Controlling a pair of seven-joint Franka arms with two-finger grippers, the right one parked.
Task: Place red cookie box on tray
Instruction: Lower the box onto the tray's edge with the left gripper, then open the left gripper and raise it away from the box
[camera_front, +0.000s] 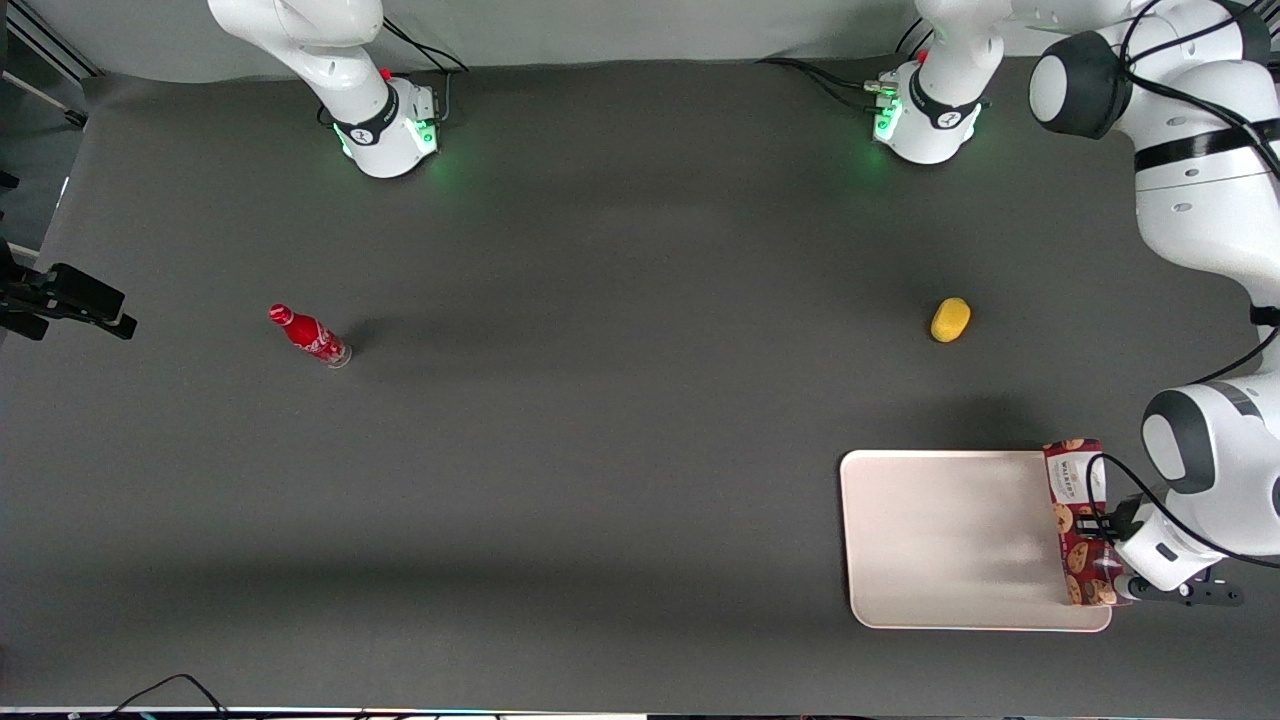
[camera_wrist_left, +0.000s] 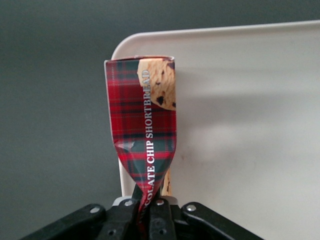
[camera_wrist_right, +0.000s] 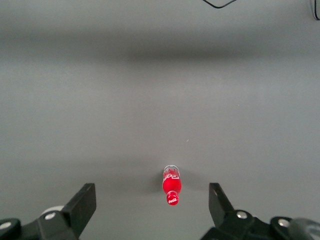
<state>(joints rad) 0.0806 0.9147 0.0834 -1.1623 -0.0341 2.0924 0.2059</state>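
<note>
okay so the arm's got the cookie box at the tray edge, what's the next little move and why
Probably carry it farther in over the tray before releasing. The gripper is shut on the red cookie box, crumpling it, and the box sits along the tray's rim at the working arm's end, partly overhanging the table.

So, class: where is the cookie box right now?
The cookie box is pinched in the gripper over the tray's edge at the working arm's end of the table, nearer the front camera than the yellow object.

Long red tartan cardboard cookie box (camera_wrist_left: 145, 135), pinched and creased in the black claw (camera_wrist_left: 146, 210), over the rounded corner of the cream-white flat tray (camera_wrist_left: 240, 125); dark grey table (camera_wrist_left: 55, 125).
</note>
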